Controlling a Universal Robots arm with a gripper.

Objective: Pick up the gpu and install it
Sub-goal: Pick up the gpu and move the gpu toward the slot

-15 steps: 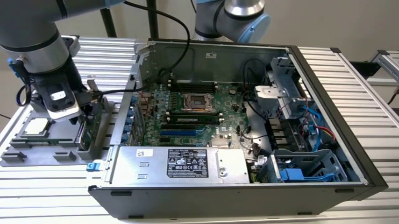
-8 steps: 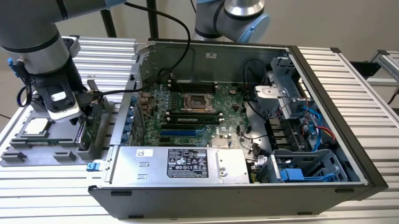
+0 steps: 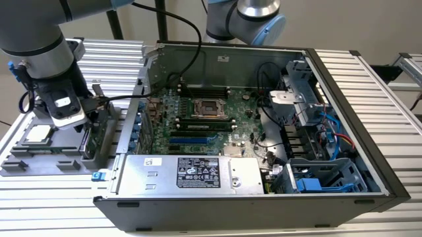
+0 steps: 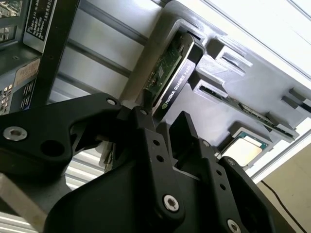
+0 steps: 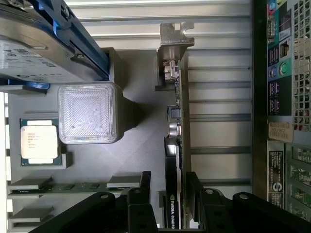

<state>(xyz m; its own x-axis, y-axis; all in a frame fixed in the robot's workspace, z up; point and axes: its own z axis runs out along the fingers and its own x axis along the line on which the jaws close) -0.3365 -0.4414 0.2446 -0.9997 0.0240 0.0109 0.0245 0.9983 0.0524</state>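
Note:
The gpu stands on edge in a slot of the grey holder tray, beside the open computer case, at the exterior view's left. It is a green card with a black cooler and a silver bracket at its far end. My gripper is lowered over the card's middle, open, one finger on each side of it. A gap shows between one finger and the card. In the exterior view the gripper hides part of the gpu.
The case's motherboard lies exposed, with blue expansion slots near the power supply. The tray also holds a square CPU chip, a hard drive with blue rails and a memory stick. The case's rear wall stands close beside the tray.

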